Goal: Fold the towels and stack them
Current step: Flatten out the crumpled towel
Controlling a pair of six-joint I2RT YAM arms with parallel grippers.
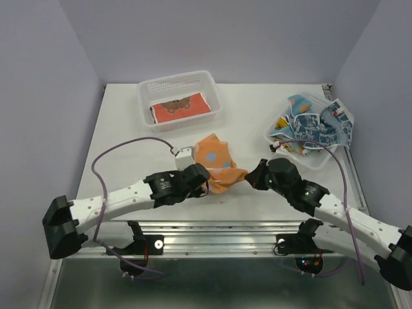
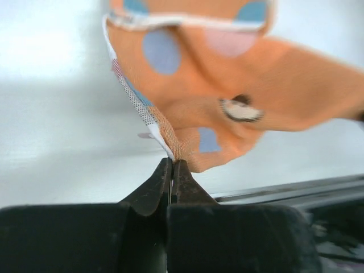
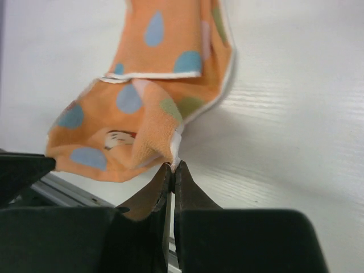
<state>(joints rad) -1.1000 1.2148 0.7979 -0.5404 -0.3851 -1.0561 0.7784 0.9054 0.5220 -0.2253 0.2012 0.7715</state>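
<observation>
**Near edge, 7 o'clock.** The left arm [image 1: 122,199] lies low over the worktop [image 1: 129,135]. It stretches from its base toward 1 o'clock with the wrist angled downward. The left fingers [image 2: 170,166] are pressed together on a hemmed edge of the orange dotted towel [image 1: 217,164], and only cloth shows between the tips. A purple cable [image 1: 129,145] loops from this wrist out over the worktop toward 9 o'clock.

**Near edge, 5 o'clock.** The right arm [image 1: 335,206] is set in near mirror. It reaches toward 10 o'clock with the elbow low and the wrist angled in at the towel's right side. The right fingers [image 3: 172,168] are closed tight on a white-piped edge of the same towel, where the cloth gathers into a pleat at the tips.

**Centre, slightly toward 6 o'clock.** The orange dotted towel sits between the two wrists, bunched and doubled over on itself. Both pinched edges are raised off the surface. Its far part appears to lie on the worktop.

**Far, 11 o'clock.** A white basket [image 1: 149,90] stands upright and well apart from the arms. A red-orange towel [image 1: 193,106] lies flat inside it with a brown figure on its face.

**Far, 2 o'clock.** A second white basket [image 1: 309,161] stands here, heaped with blue patterned towels [image 1: 309,125]. Some of them spill over its far right rim.
</observation>
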